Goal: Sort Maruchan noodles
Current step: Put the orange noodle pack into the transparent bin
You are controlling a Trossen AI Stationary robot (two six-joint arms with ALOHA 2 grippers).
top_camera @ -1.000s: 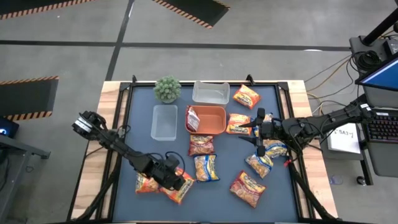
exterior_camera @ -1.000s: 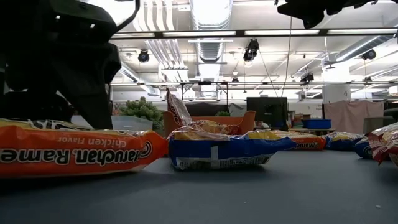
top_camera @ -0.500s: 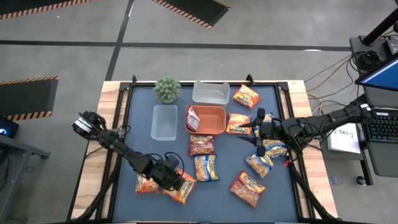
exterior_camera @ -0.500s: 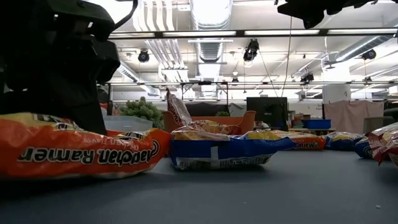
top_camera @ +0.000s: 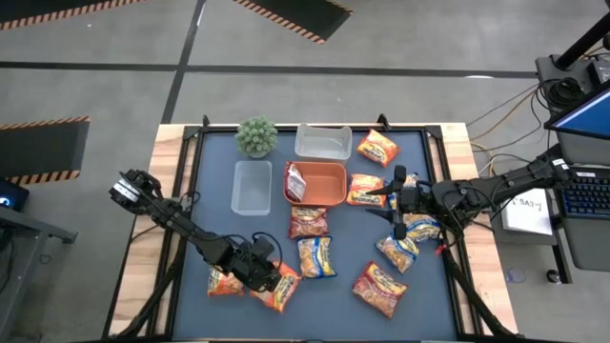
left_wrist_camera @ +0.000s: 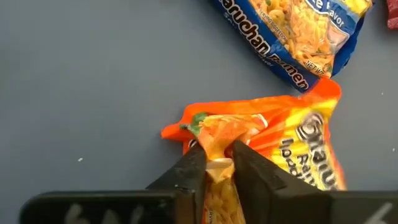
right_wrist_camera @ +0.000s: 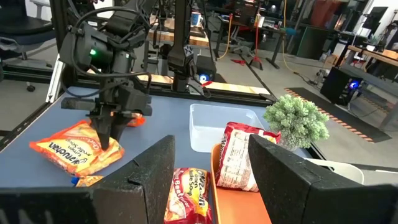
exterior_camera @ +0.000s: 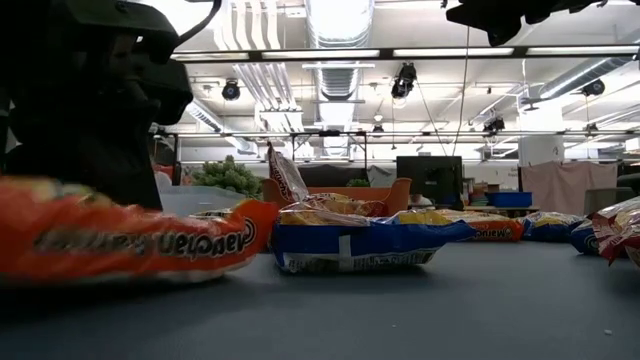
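Maruchan noodle packets in orange, red and blue-and-yellow lie scattered on the dark mat. At the near left, my left gripper [top_camera: 264, 277] is shut on an orange packet [top_camera: 277, 290], with a second orange packet [top_camera: 223, 282] beside it. A blue-and-yellow packet [left_wrist_camera: 298, 37] lies just beyond. My right gripper [top_camera: 395, 204] hangs open above the packets at centre right and holds nothing. One red packet [top_camera: 294, 181] leans inside the orange tray [top_camera: 329, 195]. My left gripper pinches a bunched-up ridge of the orange packet's top film [left_wrist_camera: 217, 163] between its two fingers, near one end of the packet. The fingers come from above, pointing down. The packet [exterior_camera: 130, 240] still lies on the mat, its film puckered up at the fingers.
Two clear tubs [top_camera: 253, 187] [top_camera: 322, 141] and a small green plant [top_camera: 256, 136] stand at the back beside the tray. More packets [top_camera: 307, 222] [top_camera: 316, 257] [top_camera: 379, 289] [top_camera: 378, 147] lie across the mat's middle and right. Bare mat shows at the far left.
My left gripper has shut from wide open onto the orange packet, bunching its film between the fingers. The packet has bulged up and shifted a little on the mat.
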